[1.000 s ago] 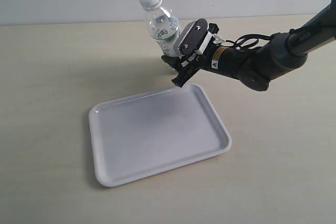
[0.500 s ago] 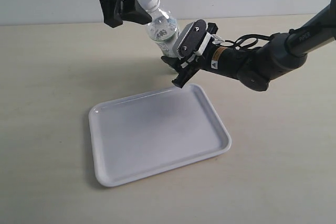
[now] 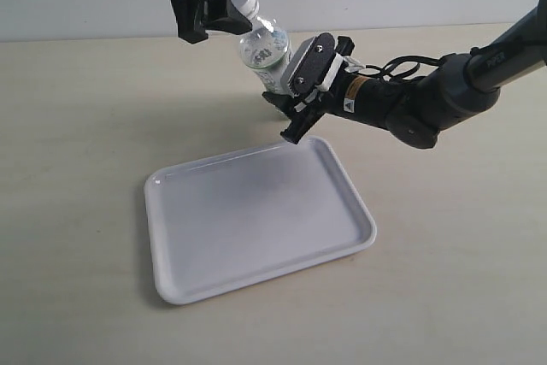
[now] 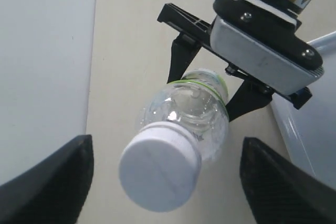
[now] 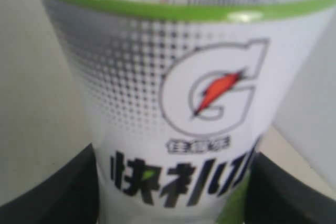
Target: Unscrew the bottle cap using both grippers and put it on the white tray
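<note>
I am gripping the bottle (image 3: 263,47) with my right gripper (image 3: 286,110), its two black fingers (image 5: 50,195) pressing on either side of the white-and-green label, low on the body. The bottle is tilting, its neck leaning up and toward my left arm. Its base is hiding behind my right gripper in the exterior view, so I cannot tell whether it is resting on the table (image 3: 85,143).

The bottle cap (image 4: 160,171) is sitting on the neck, white and round (its side is too small to read from the exterior view). My left gripper (image 3: 209,16) is hovering at the cap with its jaws standing wide apart. In the left wrist view one dark finger (image 4: 50,182) is showing on each side of the cap with a bare gap between, so I am grasping nothing there. In the exterior view one of those fingers is crossing in front of the cap's edge, and I cannot tell whether it is touching.

The white tray (image 3: 256,220) is lying flat on the table in front of the bottle, its far corner just beside the tips of my right gripper.
</note>
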Motion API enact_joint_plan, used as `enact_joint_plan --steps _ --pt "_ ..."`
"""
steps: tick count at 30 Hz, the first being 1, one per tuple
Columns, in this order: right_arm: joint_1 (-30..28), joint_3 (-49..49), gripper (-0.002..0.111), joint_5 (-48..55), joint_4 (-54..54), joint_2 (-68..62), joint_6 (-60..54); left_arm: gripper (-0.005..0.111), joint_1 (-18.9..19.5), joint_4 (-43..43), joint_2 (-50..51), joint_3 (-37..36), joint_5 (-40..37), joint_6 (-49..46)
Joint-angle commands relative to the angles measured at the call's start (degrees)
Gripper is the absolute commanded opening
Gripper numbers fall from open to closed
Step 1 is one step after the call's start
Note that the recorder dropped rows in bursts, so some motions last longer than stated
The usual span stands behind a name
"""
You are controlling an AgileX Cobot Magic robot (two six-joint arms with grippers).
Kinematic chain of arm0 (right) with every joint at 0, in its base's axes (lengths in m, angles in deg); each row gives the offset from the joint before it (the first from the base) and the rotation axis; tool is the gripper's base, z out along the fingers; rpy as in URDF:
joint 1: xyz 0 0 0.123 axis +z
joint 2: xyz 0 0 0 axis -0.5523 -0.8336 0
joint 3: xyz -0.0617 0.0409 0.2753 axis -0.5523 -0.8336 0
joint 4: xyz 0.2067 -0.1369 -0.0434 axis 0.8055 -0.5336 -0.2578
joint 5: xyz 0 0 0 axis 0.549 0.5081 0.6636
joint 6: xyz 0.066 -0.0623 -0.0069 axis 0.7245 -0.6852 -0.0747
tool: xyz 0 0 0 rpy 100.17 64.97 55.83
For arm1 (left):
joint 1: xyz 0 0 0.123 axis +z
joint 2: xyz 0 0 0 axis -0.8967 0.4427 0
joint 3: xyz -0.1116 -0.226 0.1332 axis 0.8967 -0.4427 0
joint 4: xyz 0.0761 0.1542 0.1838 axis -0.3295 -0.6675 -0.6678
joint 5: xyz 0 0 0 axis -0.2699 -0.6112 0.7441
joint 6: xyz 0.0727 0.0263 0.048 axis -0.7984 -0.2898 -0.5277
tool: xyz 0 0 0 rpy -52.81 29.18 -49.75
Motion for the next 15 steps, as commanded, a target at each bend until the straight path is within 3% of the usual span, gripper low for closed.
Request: enact_joint_plan --steps 1,11,15 --pt "-0.3 0.3 0.000 -0.4 0.0 0.3 -1.3 0.074 -0.1 -0.2 1.1 0.4 0.6 0.5" --pt "-0.3 0.2 0.000 -0.4 -0.7 0.3 -1.8 0.074 -0.1 -0.8 1.0 0.4 2.1 0.5" --pt "-0.3 0.2 0.000 -0.4 -0.7 0.3 -1.8 0.064 -0.1 -3.2 1.0 0.4 2.0 1.6"
